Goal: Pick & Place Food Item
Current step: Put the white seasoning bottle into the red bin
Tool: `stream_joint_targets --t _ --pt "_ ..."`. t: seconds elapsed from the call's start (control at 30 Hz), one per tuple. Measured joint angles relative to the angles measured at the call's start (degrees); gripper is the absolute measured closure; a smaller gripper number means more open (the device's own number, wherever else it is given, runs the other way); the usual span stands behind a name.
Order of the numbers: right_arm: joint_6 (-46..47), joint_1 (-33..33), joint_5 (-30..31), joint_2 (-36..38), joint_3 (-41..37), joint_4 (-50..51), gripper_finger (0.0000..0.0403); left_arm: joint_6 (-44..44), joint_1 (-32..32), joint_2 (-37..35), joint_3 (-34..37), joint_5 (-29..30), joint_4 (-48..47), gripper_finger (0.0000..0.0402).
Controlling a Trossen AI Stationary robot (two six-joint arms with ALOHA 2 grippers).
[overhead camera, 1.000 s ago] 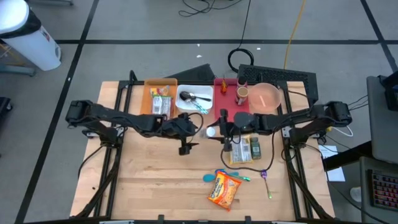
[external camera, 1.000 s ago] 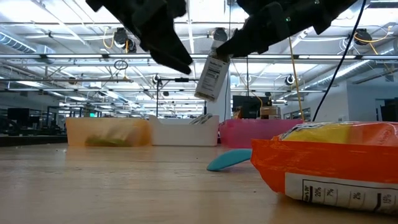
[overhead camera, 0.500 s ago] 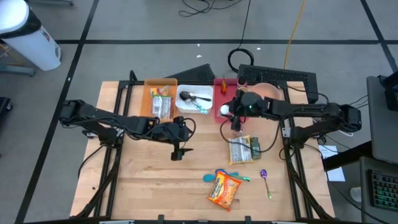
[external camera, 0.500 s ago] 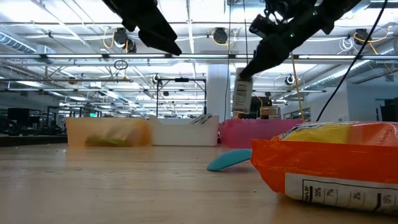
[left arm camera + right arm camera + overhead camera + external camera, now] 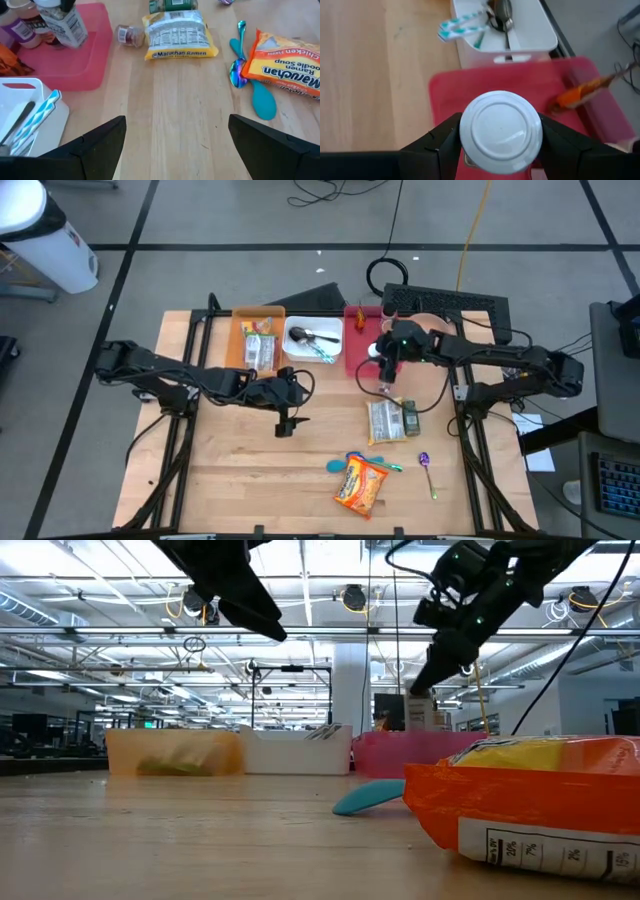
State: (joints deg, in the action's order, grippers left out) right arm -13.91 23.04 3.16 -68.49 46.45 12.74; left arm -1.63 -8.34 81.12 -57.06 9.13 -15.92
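My right gripper (image 5: 385,366) hangs over the red bin (image 5: 357,350) at the far middle of the table, shut on a bottle (image 5: 66,24) with a white cap (image 5: 501,131) and a printed label. The low view shows the bottle (image 5: 420,712) just above the bin's rim (image 5: 400,745). My left gripper (image 5: 285,427) is open over bare wood left of centre and holds nothing; its fingers (image 5: 107,135) frame the table. My right gripper pinches the bottle at its top end, just under the white cap (image 5: 470,150), one finger on each side. The fingers slant down from the table's right. The bottle hangs about upright below them over the red bin; whether its base touches the bin I cannot tell.
An orange bin (image 5: 258,340) with food packs and a white bin (image 5: 312,338) with cutlery stand left of the red one. A yellow ramen pack (image 5: 180,35), a small jar (image 5: 129,35), an orange noodle pack (image 5: 362,485) and spoons (image 5: 260,97) lie on the table's near right.
My right gripper has carried the bottle from above the table's middle toward the far edge and the right, to over the red bin, turning as it went; the bottle has stayed in its hold. My left gripper has drawn back slightly toward the left edge, still open.
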Motion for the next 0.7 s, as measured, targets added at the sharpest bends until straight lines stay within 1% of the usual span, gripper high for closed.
stream_joint_targets --t 0.17,0.53,0.7 --pt "0.43 1.63 0.01 1.02 -2.55 -0.05 0.0201 -0.09 0.00 0.00 1.45 0.02 2.89 0.0041" --pt "2.34 5.64 0.04 10.57 -10.94 -1.84 0.0201 -0.61 0.74 0.00 2.28 0.09 5.05 0.0041" --pt "3.84 6.04 -0.20 11.92 -15.31 -4.46 0.0201 -0.21 0.74 0.00 2.28 0.08 6.71 0.0041"
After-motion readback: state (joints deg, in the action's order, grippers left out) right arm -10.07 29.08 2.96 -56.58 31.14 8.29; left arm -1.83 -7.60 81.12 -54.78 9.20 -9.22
